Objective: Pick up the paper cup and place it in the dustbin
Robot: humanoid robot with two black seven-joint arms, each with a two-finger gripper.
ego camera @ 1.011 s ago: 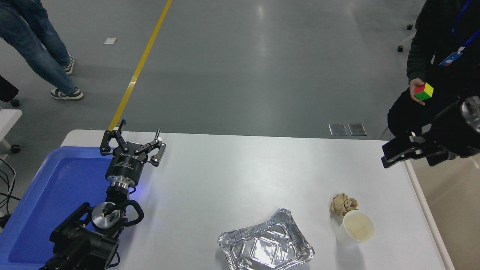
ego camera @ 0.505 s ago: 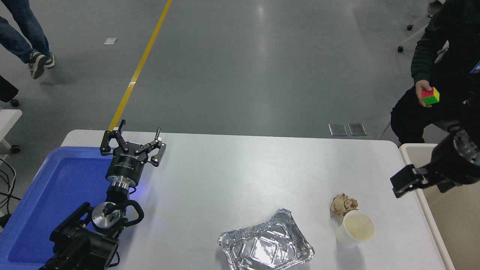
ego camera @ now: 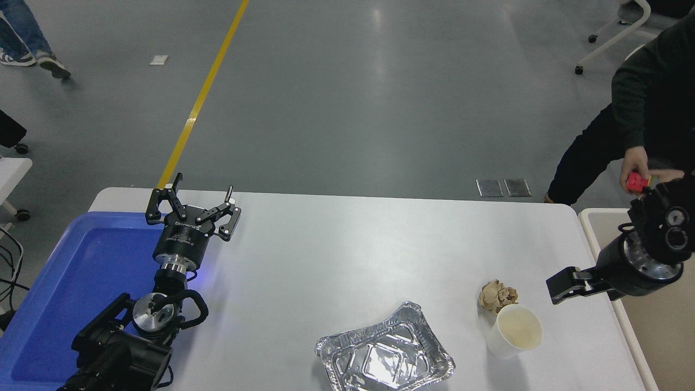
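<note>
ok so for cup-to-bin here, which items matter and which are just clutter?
Job:
- paper cup, upright near the table's right front
- dustbin, off the table's right edge
- right gripper, beside the cup

Clutter:
- crumpled paper ball, touching the cup
- foil tray
- blue tray
- left gripper, parked

This is a robotics lab or test floor inside an industrial hall. The grey polished floor (ego camera: 353, 98) carries a painted yellow line (ego camera: 203, 92) of the sort that marks walkways in workshops. A white table (ego camera: 336, 244) serves as a test bench, with a blue plastic tray (ego camera: 70, 277) and cables (ego camera: 8, 260) at its left edge. A rolling chair base (ego camera: 608, 41) stands at the far right, a person's feet (ego camera: 32, 57) cross the floor at upper left, and another person (ego camera: 646, 108) waits by the table's corner
</note>
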